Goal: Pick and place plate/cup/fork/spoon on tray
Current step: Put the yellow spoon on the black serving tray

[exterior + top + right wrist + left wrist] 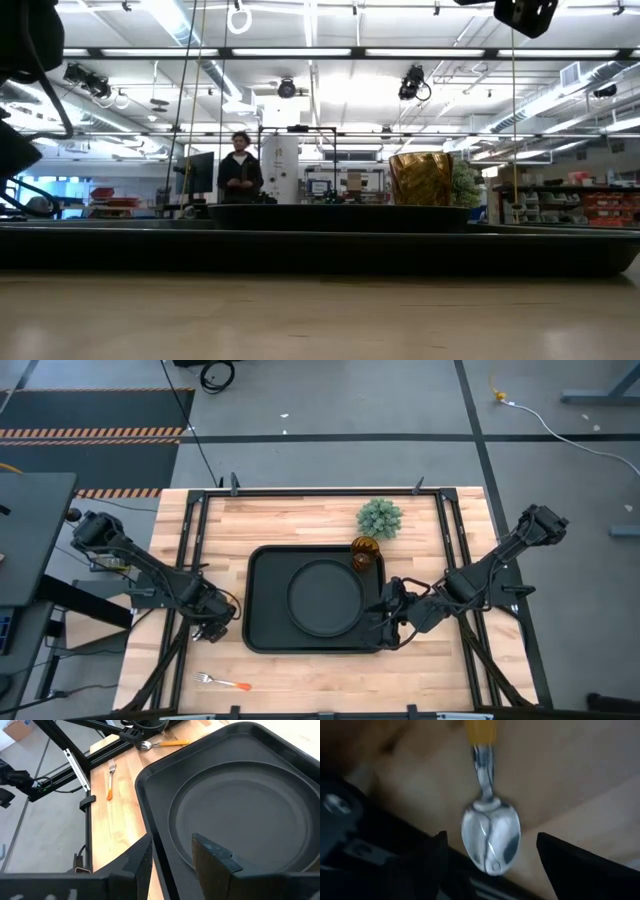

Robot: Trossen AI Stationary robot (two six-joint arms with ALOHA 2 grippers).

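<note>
while the left arm sits low and the right one higher at the tray's two short sides, the scene lists as:
left gripper point(212, 628): fingers point(580, 865) spread apart, holding nothing, poised directly over the spoon on the wood beside the tray's left edge.
spoon point(490, 837): silver bowl, orange handle, lying flat on the table between the open fingers.
right gripper point(172, 857): fingers parted, raised well above the tray's right side, gripping nothing.
tray point(262, 565): centred on the table.
plate point(325, 598): lying inside the tray.
cup point(364, 554): upright in the tray's far right corner.
plant ball point(379, 517): just behind the cup, on the wood.
fork point(224, 682): near the front left table edge, well apart.
</note>
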